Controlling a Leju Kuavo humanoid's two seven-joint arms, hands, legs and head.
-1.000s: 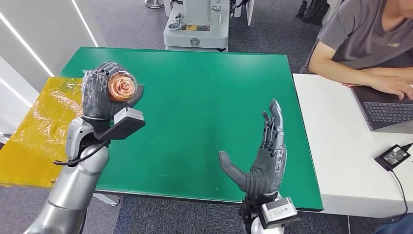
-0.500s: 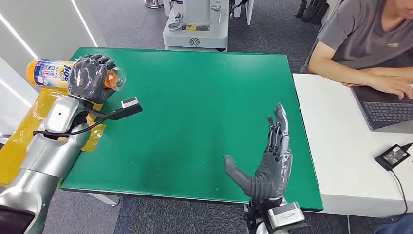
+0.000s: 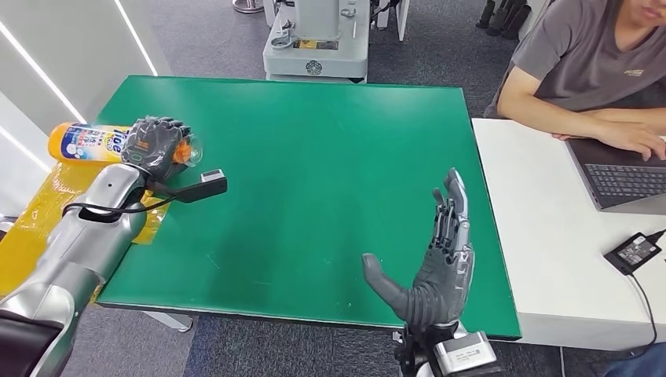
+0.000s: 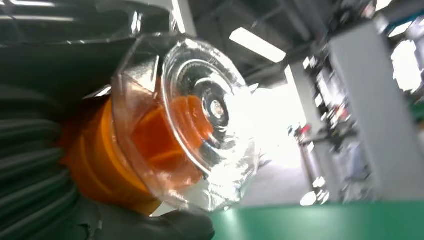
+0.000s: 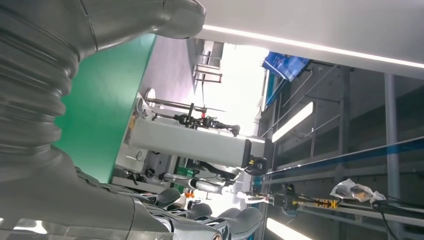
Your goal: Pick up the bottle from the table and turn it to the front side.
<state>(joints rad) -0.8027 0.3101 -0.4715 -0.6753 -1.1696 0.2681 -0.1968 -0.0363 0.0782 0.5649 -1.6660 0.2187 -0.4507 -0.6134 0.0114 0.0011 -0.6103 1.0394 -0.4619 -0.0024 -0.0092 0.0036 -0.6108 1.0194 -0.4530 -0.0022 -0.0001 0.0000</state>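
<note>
Left hand [image 3: 155,141] wrapped around orange bottle [image 3: 86,142] near its clear cap [image 4: 200,125], held off green table [image 3: 314,157] at the far left edge. Bottle now lying sideways: body extending outward past the hand, over yellow sheet [image 3: 31,236], cap toward table centre. A second ago cap faced the camera; rotated since, label now showing. Turn judged nearly complete; set-down remaining. Right hand [image 3: 432,259] spread, holding nothing, upright above near table edge, well apart from bottle, barely shifted.
</note>
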